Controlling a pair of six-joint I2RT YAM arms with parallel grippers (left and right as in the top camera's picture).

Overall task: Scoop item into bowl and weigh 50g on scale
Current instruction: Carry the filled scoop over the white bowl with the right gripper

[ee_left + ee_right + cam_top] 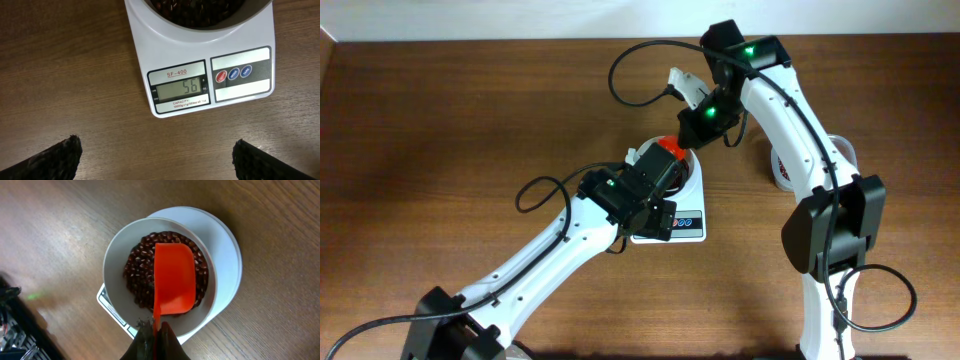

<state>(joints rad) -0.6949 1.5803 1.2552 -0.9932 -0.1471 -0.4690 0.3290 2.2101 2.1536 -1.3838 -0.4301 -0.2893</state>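
Observation:
The white scale (200, 75) stands on the wooden table and its display (181, 88) reads 56. The white bowl (116, 255) sits on the scale (227, 260) and holds dark red-brown beans (137, 275). My right gripper (156, 330) is shut on the handle of an orange scoop (174, 277), which hangs empty over the bowl. In the overhead view the scoop (668, 147) shows between the arms above the scale (682, 222). My left gripper (157, 155) is open and empty, hovering in front of the scale's display. The beans also show at the top of the left wrist view (195, 10).
A white container (782, 165) stands to the right of the scale, behind my right arm. Black cables loop over the table at the left (535, 190) and back (630, 70).

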